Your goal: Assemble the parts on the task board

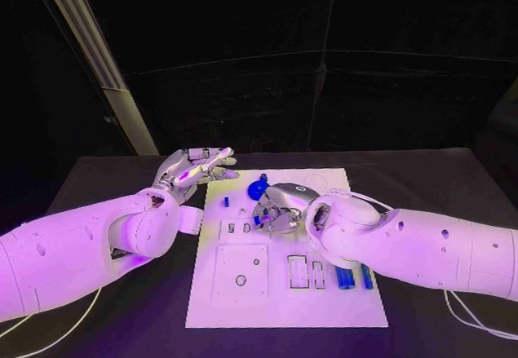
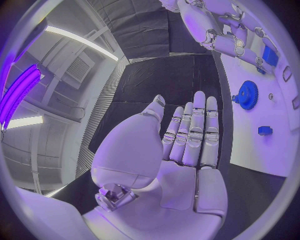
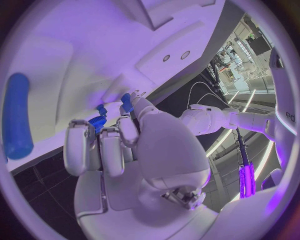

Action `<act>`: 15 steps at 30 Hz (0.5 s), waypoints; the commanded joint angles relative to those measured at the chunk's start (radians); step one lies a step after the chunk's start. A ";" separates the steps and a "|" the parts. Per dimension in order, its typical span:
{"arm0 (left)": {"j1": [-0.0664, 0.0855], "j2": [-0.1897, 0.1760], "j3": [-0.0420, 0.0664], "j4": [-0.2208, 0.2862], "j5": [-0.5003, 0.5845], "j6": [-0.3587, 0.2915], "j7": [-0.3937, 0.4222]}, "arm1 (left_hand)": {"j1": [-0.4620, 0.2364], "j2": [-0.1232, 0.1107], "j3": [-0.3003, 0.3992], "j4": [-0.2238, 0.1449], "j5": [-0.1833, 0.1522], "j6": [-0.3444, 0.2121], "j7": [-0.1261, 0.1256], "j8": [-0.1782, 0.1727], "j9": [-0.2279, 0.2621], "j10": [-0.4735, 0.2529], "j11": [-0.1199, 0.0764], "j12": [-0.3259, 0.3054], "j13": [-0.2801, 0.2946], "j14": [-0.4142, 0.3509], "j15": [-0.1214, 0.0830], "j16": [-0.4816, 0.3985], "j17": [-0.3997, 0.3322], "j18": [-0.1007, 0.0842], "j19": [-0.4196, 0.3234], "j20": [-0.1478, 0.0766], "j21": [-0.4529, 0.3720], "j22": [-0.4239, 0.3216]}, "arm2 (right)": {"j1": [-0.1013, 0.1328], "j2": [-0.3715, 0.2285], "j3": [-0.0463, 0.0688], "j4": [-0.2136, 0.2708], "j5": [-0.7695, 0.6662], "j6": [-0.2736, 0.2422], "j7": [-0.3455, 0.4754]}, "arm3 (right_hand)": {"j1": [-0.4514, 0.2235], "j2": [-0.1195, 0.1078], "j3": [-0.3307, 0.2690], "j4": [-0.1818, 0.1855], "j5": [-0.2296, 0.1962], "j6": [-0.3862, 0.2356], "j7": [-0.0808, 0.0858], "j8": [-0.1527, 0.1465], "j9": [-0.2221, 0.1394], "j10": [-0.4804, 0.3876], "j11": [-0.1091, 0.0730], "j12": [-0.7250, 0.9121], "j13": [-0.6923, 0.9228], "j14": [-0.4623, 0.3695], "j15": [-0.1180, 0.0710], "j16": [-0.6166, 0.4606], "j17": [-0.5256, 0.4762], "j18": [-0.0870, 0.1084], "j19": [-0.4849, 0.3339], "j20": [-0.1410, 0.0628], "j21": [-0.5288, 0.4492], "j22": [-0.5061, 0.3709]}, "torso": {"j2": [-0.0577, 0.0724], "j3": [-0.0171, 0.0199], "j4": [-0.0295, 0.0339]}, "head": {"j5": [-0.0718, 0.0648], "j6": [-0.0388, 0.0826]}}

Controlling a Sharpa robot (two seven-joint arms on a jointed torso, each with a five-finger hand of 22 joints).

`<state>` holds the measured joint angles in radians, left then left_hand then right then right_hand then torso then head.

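The white task board (image 1: 284, 296) lies in the middle of the black table. My right hand (image 1: 282, 206) is low over the board's upper middle, fingers curled down. In the right wrist view, its fingertips (image 3: 119, 131) pinch a small blue block close to the board, with other small blue pieces (image 3: 127, 102) just beyond. My left hand (image 1: 194, 168) hovers off the board's far left corner; its palm (image 2: 181, 165) is flat, fingers straight, holding nothing. A large blue gear (image 1: 257, 189) stands on the board between the two hands, also seen as the gear (image 2: 248, 94).
Two blue cylinders (image 1: 345, 277) lie side by side near the board's right edge, beside rectangular slots (image 1: 298, 271). A small blue peg (image 1: 225, 201) stands near the left edge. A square plate with a hole (image 1: 240, 270) sits at lower left. A slanted pale post (image 1: 102, 70) rises at the back left.
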<state>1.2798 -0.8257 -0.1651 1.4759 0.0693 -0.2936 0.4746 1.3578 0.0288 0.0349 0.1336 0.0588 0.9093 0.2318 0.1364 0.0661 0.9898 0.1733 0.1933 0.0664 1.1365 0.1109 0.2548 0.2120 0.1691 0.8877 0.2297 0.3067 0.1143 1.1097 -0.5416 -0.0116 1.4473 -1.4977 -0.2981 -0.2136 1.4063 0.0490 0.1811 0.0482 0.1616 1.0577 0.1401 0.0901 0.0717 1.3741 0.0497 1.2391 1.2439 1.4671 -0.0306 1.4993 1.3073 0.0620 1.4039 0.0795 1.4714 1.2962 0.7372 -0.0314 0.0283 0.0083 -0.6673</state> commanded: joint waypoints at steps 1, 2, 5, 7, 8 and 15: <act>0.002 0.002 0.001 0.000 -0.001 0.012 0.010 | 0.012 0.001 0.000 -0.005 -0.004 0.001 -0.005 -0.003 0.000 -0.002 -0.004 0.001 -0.001 0.004 0.003 -0.003 0.001 0.015 0.006 0.001 -0.006 -0.002 | -0.002 0.008 0.000 -0.003 -0.043 0.029 -0.017 | -0.006 0.002 0.018 0.010 0.006 0.034 -0.022 0.007 0.001 0.007 -0.016 -0.004 -0.001 0.071 -0.005 -0.006 0.106 -0.003 -0.004 -0.002 -0.003 -0.001 | 0.000 0.0008 0.0012 | 0.002 -0.004; 0.002 0.003 0.001 0.000 -0.001 0.012 0.010 | 0.012 0.001 0.000 -0.005 -0.004 0.001 -0.005 -0.003 0.000 -0.002 -0.004 0.001 -0.001 0.004 0.003 -0.003 0.001 0.015 0.006 0.001 -0.006 -0.002 | -0.003 0.010 0.000 -0.004 -0.045 0.031 -0.018 | -0.006 0.002 0.018 0.010 0.006 0.034 -0.022 0.007 0.001 0.007 -0.016 -0.004 -0.001 0.071 -0.005 -0.006 0.106 -0.003 -0.004 -0.002 -0.003 -0.001 | 0.001 0.0009 0.0016 | 0.002 -0.004; 0.002 0.003 0.001 -0.001 -0.001 0.013 0.010 | 0.012 0.001 0.000 -0.005 -0.004 0.001 -0.005 -0.003 0.000 -0.002 -0.004 0.001 -0.001 0.004 0.003 -0.003 0.001 0.015 0.006 0.001 -0.006 -0.002 | -0.007 0.016 0.000 -0.007 -0.049 0.037 -0.018 | -0.008 0.000 0.020 0.010 0.008 0.034 -0.022 0.007 0.001 0.007 -0.016 -0.003 -0.001 0.071 -0.005 -0.006 0.106 -0.003 -0.004 -0.002 -0.003 -0.002 | 0.000 0.0009 0.0012 | 0.004 -0.005; 0.002 0.004 0.001 -0.001 -0.001 0.013 0.009 | 0.012 0.001 0.000 -0.005 -0.004 0.001 -0.005 -0.003 0.000 -0.002 -0.004 0.001 -0.001 0.004 0.003 -0.003 0.001 0.015 0.006 0.001 -0.006 -0.002 | -0.008 0.019 0.000 -0.009 -0.052 0.041 -0.019 | -0.008 0.000 0.020 0.010 0.008 0.034 -0.022 0.007 0.001 0.007 -0.016 -0.003 -0.001 0.071 -0.005 -0.006 0.106 -0.003 -0.004 -0.002 -0.003 -0.002 | 0.000 0.0011 0.0005 | 0.005 -0.006; 0.002 0.004 0.001 -0.001 -0.001 0.013 0.009 | 0.012 0.001 0.000 -0.005 -0.004 0.001 -0.005 -0.003 0.000 -0.002 -0.004 0.001 -0.001 0.004 0.003 -0.003 0.001 0.015 0.006 0.001 -0.006 -0.002 | -0.009 0.020 0.000 -0.010 -0.053 0.043 -0.020 | -0.008 0.000 0.020 0.010 0.008 0.034 -0.022 0.007 0.001 0.007 -0.016 -0.003 -0.001 0.071 -0.005 -0.006 0.106 -0.003 -0.004 -0.002 -0.003 -0.002 | 0.000 0.0014 0.0004 | 0.005 -0.007; 0.002 0.005 0.001 -0.002 -0.001 0.015 0.009 | 0.012 0.001 0.000 -0.005 -0.004 0.001 -0.005 -0.003 0.000 -0.002 -0.004 0.001 -0.001 0.004 0.003 -0.003 0.001 0.015 0.006 0.001 -0.006 -0.002 | -0.011 0.025 0.000 -0.015 -0.059 0.055 -0.023 | -0.011 -0.002 0.021 0.010 0.009 0.034 -0.022 0.007 0.001 0.007 -0.016 -0.003 -0.001 0.071 -0.005 -0.006 0.106 -0.003 -0.005 -0.002 -0.004 -0.003 | 0.000 0.0013 0.0000 | 0.006 -0.008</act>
<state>1.2799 -0.8221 -0.1652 1.4737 0.0693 -0.2927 0.4746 1.3578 0.0289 0.0349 0.1336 0.0588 0.9093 0.2318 0.1364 0.0662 0.9898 0.1733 0.1933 0.0664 1.1365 0.1109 0.2548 0.2118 0.1691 0.8877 0.2297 0.3067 0.1136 1.1021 -0.5171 -0.0081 1.4362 -1.5388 -0.2802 -0.2223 1.3957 0.0408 0.1983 0.0582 0.1663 1.0577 0.1401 0.0902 0.0722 1.3777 0.0461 1.2389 1.2434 1.4670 -0.0305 1.4992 1.3073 0.0620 1.4040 0.0796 1.4714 1.2942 0.7374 -0.0301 0.0288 0.0142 -0.6755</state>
